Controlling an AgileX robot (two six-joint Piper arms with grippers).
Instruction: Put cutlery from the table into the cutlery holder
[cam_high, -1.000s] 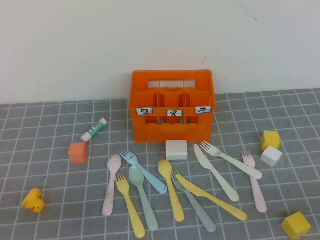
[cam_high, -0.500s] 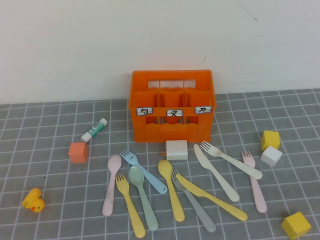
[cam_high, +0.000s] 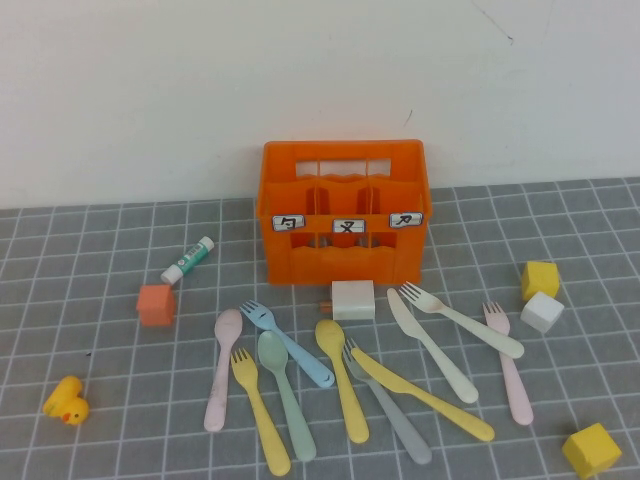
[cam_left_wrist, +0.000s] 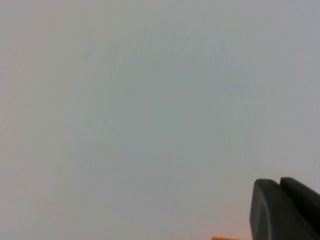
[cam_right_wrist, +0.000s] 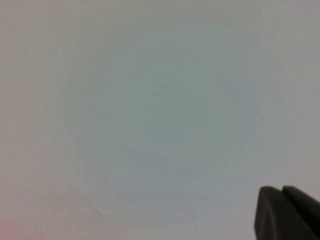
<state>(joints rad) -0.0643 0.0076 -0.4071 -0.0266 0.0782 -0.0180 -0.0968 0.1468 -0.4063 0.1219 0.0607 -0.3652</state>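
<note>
The orange cutlery holder (cam_high: 345, 215) stands at the back of the grey table (cam_high: 100, 400), against the white wall. In front of it lie several pieces of cutlery: a pink spoon (cam_high: 222, 365), blue fork (cam_high: 290, 345), yellow fork (cam_high: 260, 415), mint spoon (cam_high: 285, 395), yellow spoon (cam_high: 342, 385), grey fork (cam_high: 390, 410), yellow knife (cam_high: 425, 397), cream knife (cam_high: 432, 345), cream fork (cam_high: 462, 320) and pink fork (cam_high: 508, 365). Neither arm shows in the high view. My left gripper (cam_left_wrist: 279, 182) and my right gripper (cam_right_wrist: 281, 189) are both shut, empty, and face the plain wall.
A glue stick (cam_high: 189, 259) and an orange cube (cam_high: 156, 304) lie left of the holder. A white block (cam_high: 353, 299) sits right in front of it. A yellow duck (cam_high: 67, 401) is at the front left. Yellow cubes (cam_high: 540, 279) (cam_high: 591, 449) and a white cube (cam_high: 541, 311) sit on the right.
</note>
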